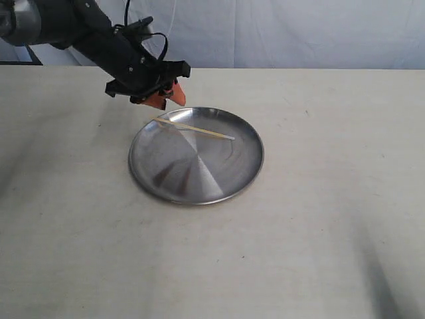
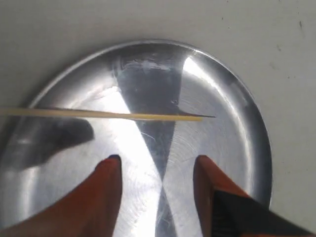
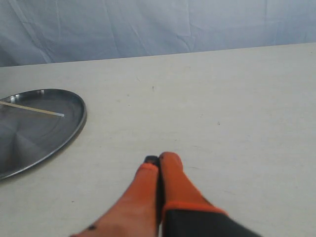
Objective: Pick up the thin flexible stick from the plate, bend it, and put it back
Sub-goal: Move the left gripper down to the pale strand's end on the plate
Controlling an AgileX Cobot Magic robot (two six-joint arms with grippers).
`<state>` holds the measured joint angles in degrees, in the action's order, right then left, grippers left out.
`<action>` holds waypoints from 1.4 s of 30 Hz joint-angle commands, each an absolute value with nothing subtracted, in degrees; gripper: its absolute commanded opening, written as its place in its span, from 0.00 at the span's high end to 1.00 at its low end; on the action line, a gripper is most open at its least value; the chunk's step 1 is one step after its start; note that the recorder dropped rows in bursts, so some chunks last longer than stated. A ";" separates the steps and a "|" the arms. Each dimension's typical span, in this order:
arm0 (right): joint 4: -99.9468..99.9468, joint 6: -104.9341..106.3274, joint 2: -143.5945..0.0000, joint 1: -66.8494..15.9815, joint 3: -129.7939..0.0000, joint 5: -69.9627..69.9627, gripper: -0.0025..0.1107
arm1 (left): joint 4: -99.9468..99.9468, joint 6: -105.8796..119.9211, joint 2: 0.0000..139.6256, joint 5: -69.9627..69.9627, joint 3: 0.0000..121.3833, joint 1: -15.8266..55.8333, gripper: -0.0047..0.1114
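The round silver plate (image 1: 199, 179) lies on the table in the middle of the exterior view. The thin cream-yellow stick (image 1: 199, 130) lies straight across the plate's far part, one end resting near the far-left rim. My left gripper (image 1: 167, 98) hovers just above that rim, open, orange fingers apart and empty. In the left wrist view, the stick (image 2: 108, 115) crosses the plate (image 2: 232, 113) beyond the open fingertips of my left gripper (image 2: 157, 163). My right gripper (image 3: 160, 160) is shut over bare table, far from the plate (image 3: 74, 126) and stick (image 3: 34, 109).
A pale table (image 1: 319, 232) surrounds the plate. A white cloth backdrop (image 1: 299, 33) hangs behind the table's far edge. The right arm does not show in the exterior view.
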<state>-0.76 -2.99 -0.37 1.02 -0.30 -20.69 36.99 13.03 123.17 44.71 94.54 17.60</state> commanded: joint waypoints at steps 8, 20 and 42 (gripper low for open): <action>-0.72 -2.67 0.00 1.37 0.00 -20.15 0.99 | 39.08 71.46 124.82 42.02 99.64 18.00 0.58; -1.67 -2.67 0.00 1.37 0.00 -20.15 0.99 | 33.26 105.34 127.08 42.24 99.77 17.85 0.57; -1.67 -2.67 0.00 1.37 0.00 -20.15 0.99 | 21.98 103.92 132.66 37.19 99.77 20.10 0.57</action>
<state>-1.67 -2.99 -0.37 1.02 -0.30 -20.69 23.20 103.97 131.85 37.97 99.54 18.94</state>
